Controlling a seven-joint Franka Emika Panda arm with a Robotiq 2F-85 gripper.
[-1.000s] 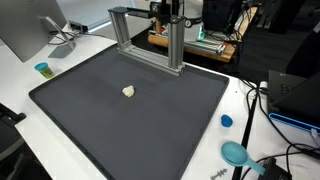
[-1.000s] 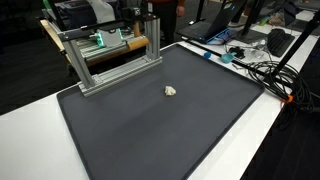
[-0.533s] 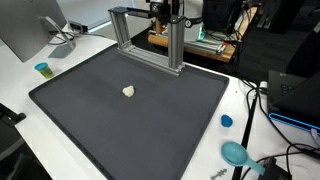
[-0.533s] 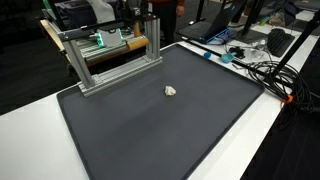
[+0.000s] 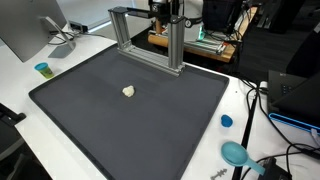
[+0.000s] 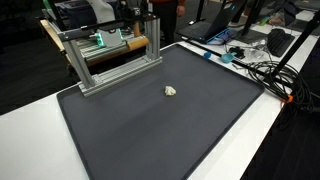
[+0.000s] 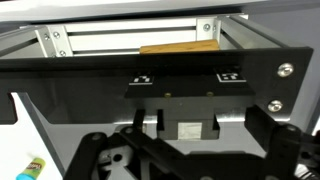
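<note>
1. End effector [image 7: 190, 162]: its dark linkages show along the lower edge of the wrist view. It is fully open. Nothing is seen held in it. It hangs close in front of the silver aluminium frame [image 7: 130, 40] with a black panel [image 7: 100, 75], slightly lower than one second before.
2. White desk [image 5: 90, 45]: it carries everything, and nothing on it has shifted.
3. Dark grey rectangular mat [image 5: 130, 125]: it covers most of the desk and lies as it did earlier.
4. Silver aluminium frame, in both exterior views [image 5: 150, 55] [image 6: 120, 73]: it stands upright at the far edge of the mat, not moved.
5. Small cream-white crumpled lump [image 5: 128, 91]: it lies alone near the middle of the mat, well apart from the frame, in the same place.
6. Round blue cap [image 5: 226, 121]: it rests on the desk just beside the edge of the mat.
7. My judgement: the arm has shifted slightly and is still moving slowly.
</note>
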